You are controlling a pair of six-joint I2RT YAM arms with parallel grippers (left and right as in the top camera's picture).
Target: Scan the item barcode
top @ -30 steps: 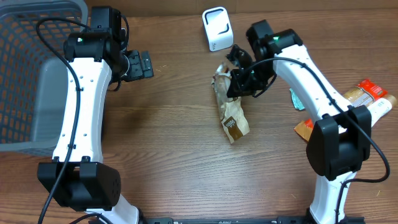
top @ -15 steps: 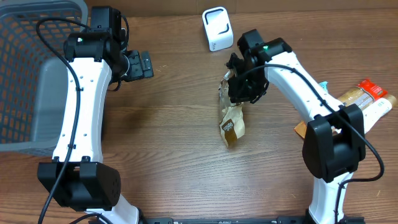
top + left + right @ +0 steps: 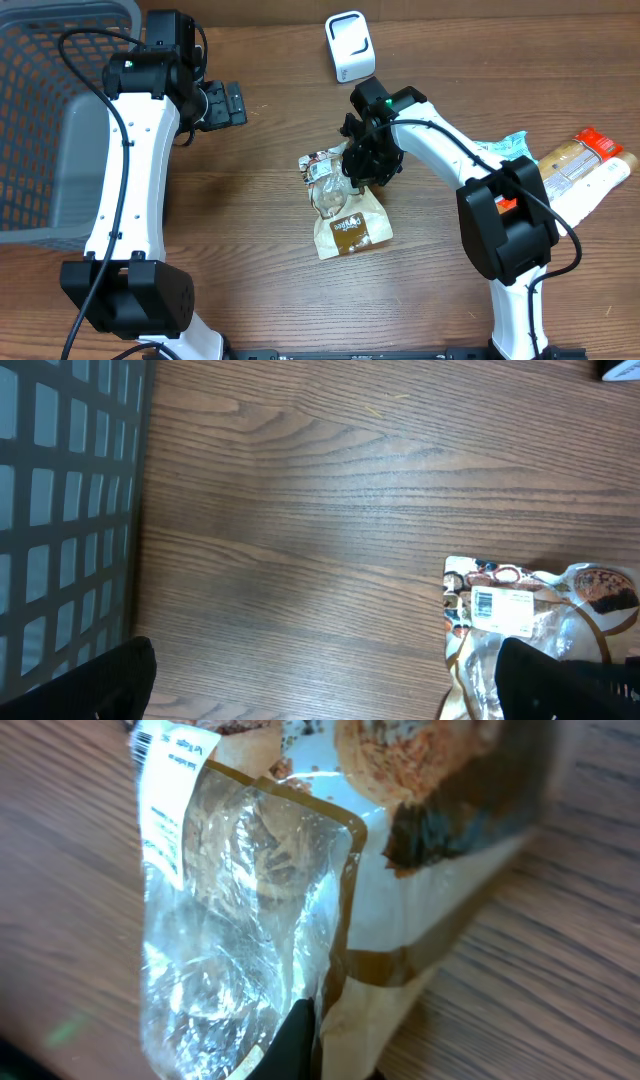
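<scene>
Pinching the crumpled upper end of a brown and clear plastic snack pouch (image 3: 347, 220), my right gripper (image 3: 362, 168) is clamped shut on the film near the middle of the wooden table (image 3: 250, 260), seen from overhead. The pouch spreads out below the jaws toward my base, its brown printed panel face up on the wood and its clear window creased beside the grip. From the right wrist camera the same pouch (image 3: 300, 870) fills the view, with one dark fingertip (image 3: 295, 1042) pressed against the film at the bottom edge and a white printed label (image 3: 168, 780) showing at the upper left corner. That white label (image 3: 503, 608), carrying a barcode, also faces up in the left wrist view, at the top of the pouch (image 3: 560, 610). A small white box-shaped scanner (image 3: 349, 45) stands at the far edge of the table, well apart from the pouch and beyond my right arm. My left gripper (image 3: 234, 103) hangs over bare wood at the left with its jaws spread wide and nothing between them; in its own camera the gripper (image 3: 325, 682) shows only two black fingertips at the lower corners. A grey plastic lattice basket (image 3: 50, 120) sits at the far left, its wall (image 3: 60, 510) bordering the left wrist view. Several more packaged goods (image 3: 590, 160) lie in a loose cluster at the right edge, near a teal packet (image 3: 505, 147).
</scene>
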